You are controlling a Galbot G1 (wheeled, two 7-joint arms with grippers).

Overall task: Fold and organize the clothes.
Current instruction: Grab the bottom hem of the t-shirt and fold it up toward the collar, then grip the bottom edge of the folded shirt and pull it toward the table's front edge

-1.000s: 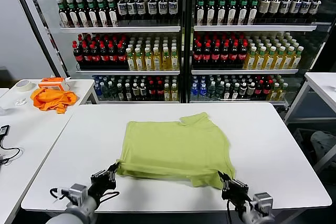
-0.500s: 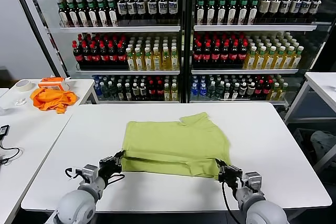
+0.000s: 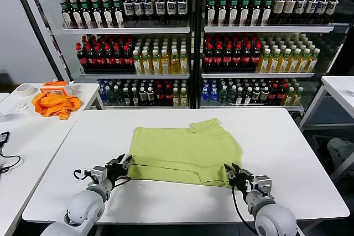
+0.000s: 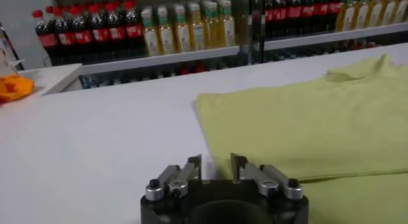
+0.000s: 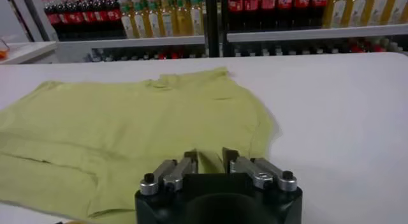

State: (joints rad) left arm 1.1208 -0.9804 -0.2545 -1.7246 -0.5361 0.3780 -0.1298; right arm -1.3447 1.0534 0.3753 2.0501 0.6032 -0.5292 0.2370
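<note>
The clothes are one light yellow-green T-shirt [image 3: 185, 150] lying folded on the white table [image 3: 287, 153], its near hem doubled back over itself. My left gripper [image 3: 123, 162] rests low on the table at the shirt's near left corner, jaws open, with the fabric edge [image 4: 306, 117] just ahead of the gap [image 4: 217, 158]. At the near right corner my right gripper [image 3: 228, 171] is also open [image 5: 211, 154]. A small ridge of the shirt [image 5: 127, 123] lies loose between its fingers.
An orange cloth [image 3: 54, 103], an orange box and a tape roll [image 3: 24, 89] sit on the side table at the left. A black cable [image 3: 5, 136] lies on that table's near part. Bottle shelves [image 3: 188, 53] stand behind; another table's corner [image 3: 340, 89] shows at the right.
Both grippers carried the shirt's near edge away from me, laid it down and went from shut to open. The shirt now lies flatter and shorter front to back.
</note>
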